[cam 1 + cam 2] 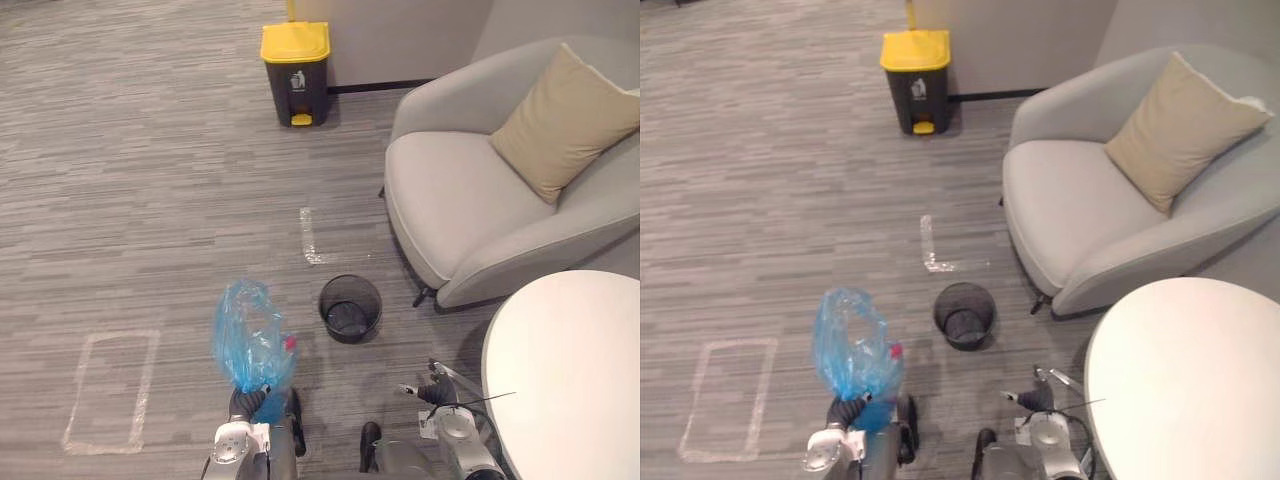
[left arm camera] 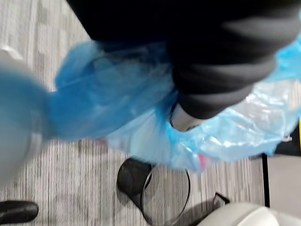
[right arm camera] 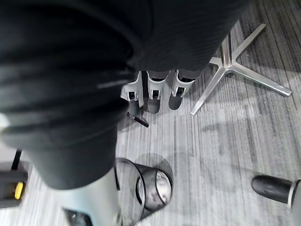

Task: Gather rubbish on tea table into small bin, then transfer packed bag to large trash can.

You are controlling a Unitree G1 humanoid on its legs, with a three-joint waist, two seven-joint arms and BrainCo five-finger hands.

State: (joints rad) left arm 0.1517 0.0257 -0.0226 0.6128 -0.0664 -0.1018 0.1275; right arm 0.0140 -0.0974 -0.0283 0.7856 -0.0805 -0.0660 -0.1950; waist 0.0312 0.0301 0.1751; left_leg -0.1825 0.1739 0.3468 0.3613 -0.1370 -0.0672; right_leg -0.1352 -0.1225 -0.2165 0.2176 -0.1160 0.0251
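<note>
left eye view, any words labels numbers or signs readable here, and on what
No text can be read as words or numbers.
On the large trash can: a white sign on its dark front, too small to read.
On the blue bag in the left hand and the small bin: no print visible.

Head eyes look down on the floor [image 1: 150, 200]; close wrist views share the mesh bin [image 1: 350, 310].

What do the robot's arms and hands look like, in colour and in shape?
The left arm and the right arm are silver-grey, with rounded metal parts. The left hand has a dark ribbed cover over its back and wrist. The right hand has the same cover, and its fingers are silver and slim, with dark tips, set in a row.
</note>
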